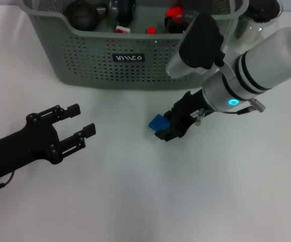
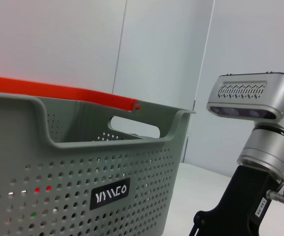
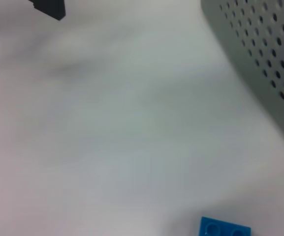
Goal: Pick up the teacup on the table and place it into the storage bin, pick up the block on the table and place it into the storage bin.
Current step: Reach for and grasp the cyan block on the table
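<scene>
The grey-green storage bin (image 1: 135, 60) stands at the far side of the table (image 1: 135, 201), holding a dark teapot (image 1: 82, 14) and red-topped items. Near its front right, the right gripper (image 1: 166, 126) is touching a small blue studded block (image 1: 158, 122); whether it grips, I cannot tell. The left gripper (image 1: 77, 123) rests open, near left.

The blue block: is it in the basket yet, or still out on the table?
Out. The blue block lies on the white table in front of the storage bin, with the right gripper right at it.
</scene>
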{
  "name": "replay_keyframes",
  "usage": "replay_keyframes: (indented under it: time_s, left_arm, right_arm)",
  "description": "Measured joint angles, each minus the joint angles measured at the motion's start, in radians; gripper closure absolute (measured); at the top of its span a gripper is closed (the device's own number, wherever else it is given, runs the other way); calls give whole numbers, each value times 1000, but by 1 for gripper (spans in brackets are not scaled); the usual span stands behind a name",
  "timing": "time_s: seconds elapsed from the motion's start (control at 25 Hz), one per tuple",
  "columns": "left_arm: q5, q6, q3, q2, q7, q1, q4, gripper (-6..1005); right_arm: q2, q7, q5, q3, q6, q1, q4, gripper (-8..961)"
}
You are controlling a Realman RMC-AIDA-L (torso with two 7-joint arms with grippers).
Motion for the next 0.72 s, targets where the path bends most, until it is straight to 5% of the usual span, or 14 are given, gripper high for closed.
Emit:
replay_keyframes:
  time_s: [0.56, 0.72]
  left_arm:
    - [0, 0, 0, 0, 0, 0, 0, 358]
    - [0, 0, 0, 0, 0, 0, 0, 358]
  right_arm:
    - [4, 39, -2, -3, 7, 3, -14, 349]
    - [4, 46, -8, -9, 15, 5, -12, 265]
